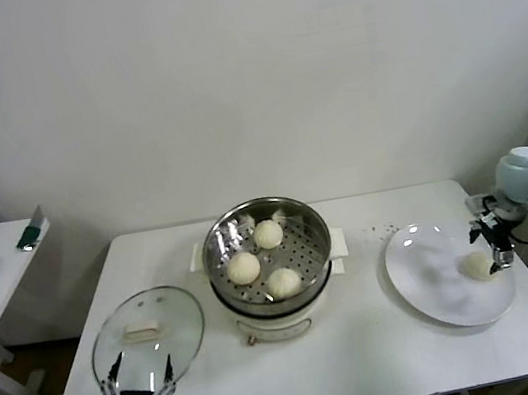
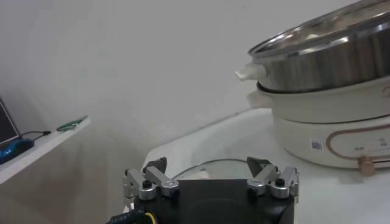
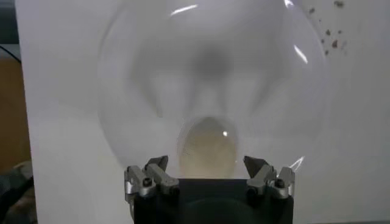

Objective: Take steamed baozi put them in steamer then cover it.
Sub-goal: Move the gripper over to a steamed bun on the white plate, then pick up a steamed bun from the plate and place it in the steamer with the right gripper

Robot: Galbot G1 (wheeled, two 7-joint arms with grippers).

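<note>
Last bun pending.
Right gripper [image 1: 496,245] wide open, empty, directly over bun [image 1: 477,265] on plate [image 1: 429,271]; straight descent.

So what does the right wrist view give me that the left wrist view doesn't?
Only the right wrist view shows the last baozi on the white plate, between the open right gripper fingers. Only the left wrist view shows the steamer from the side and the cover under the open left gripper. Both show the white table.
</note>
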